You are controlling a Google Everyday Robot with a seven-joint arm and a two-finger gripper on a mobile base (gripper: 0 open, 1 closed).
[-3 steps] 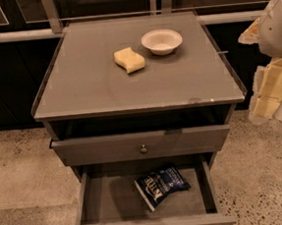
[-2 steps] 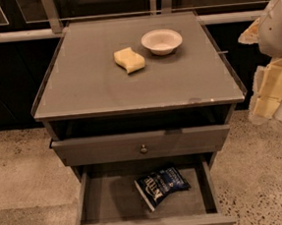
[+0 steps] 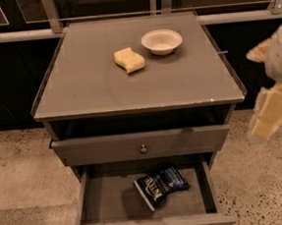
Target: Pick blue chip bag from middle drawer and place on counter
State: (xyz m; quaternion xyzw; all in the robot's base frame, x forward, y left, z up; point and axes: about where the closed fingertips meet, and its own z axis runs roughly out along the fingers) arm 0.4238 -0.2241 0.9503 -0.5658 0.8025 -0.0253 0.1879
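The blue chip bag (image 3: 161,185), crinkly dark-blue foil with white block lettering too small to read, lies flat near the middle of the smooth grey floor of the open middle drawer (image 3: 102,201). The matte grey counter (image 3: 79,85) holds a wavy yellow sponge (image 3: 129,60) and a round white bowl (image 3: 162,41). The cream gripper (image 3: 271,113) hangs off the cabinet's 3 o'clock side. It is released. The bag sits at its 8 o'clock, well apart.
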